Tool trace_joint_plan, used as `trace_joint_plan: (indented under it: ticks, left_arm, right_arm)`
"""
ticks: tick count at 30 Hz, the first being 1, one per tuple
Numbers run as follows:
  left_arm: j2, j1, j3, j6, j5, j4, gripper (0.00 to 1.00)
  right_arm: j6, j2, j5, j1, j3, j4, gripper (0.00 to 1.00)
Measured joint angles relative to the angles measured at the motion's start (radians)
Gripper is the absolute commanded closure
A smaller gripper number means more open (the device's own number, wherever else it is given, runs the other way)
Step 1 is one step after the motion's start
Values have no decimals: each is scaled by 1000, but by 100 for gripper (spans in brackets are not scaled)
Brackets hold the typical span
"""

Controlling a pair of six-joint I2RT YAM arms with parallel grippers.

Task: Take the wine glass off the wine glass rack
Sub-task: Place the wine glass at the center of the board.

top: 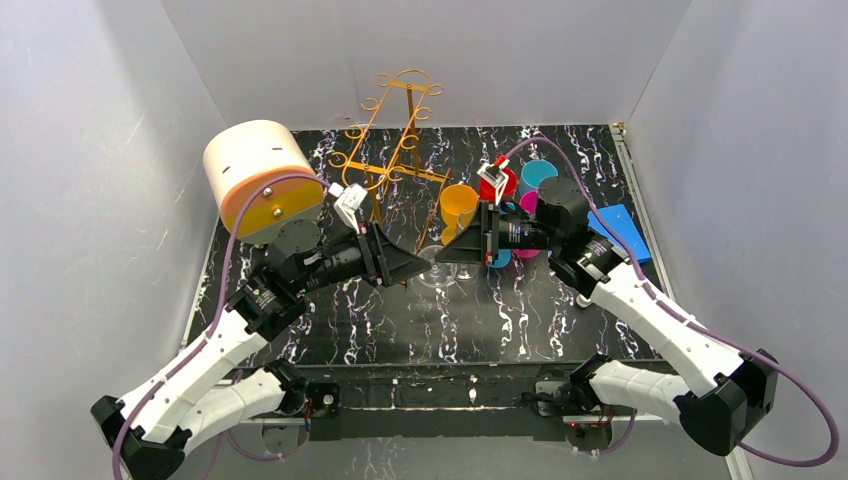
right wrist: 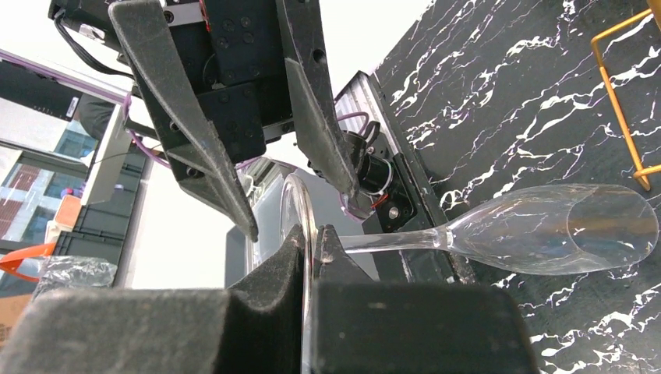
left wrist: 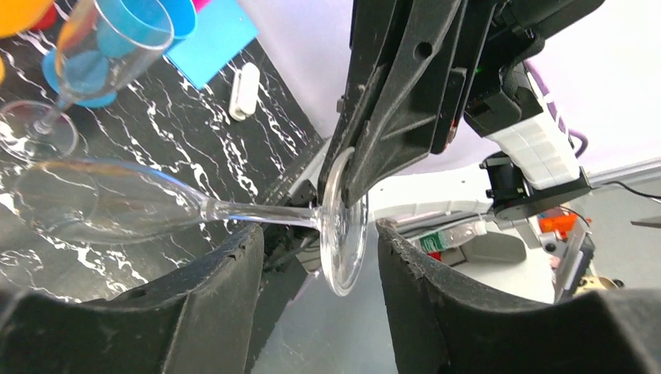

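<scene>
Wine glass [right wrist: 546,230] hangs upside down above tabletop [right wrist: 499,93]; right claw [right wrist: 310,241] pinches its foot; we see left claw [left wrist: 319,238] wide, straddling stem and foot.

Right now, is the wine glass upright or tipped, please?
Neither, it is upside down. The wine glass has its stem running up and down, not along the table, foot pinched edge-on in the right gripper.

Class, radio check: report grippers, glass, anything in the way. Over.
Right gripper shut on foot of glass. Left gripper open around that foot. Glass upside down, off rack. Second glass stands close by.
</scene>
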Motion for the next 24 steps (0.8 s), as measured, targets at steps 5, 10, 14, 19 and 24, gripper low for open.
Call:
trace_joint_plan:
  ticks: [5,10,14,19,24]
  left_arm:
    - [5,0,-19,-31,57,-10,53]
    - [49,-2,-20,-53,97,-6,78]
    - [80,-10,-21,-83,121,51,90]
    - [80,-13,-38,-109,126,74,77]
    - [76,-22,-52,-129,149,94,79]
  right_arm:
    - [-1,-6,7,0,-6,9,99]
    - [-14,-6,14,0,-7,14,99]
    - [-26,-2,23,-5,-20,14,99]
    - [-37,0,18,-5,-20,16,99]
    - [-35,-1,21,-4,-29,36,99]
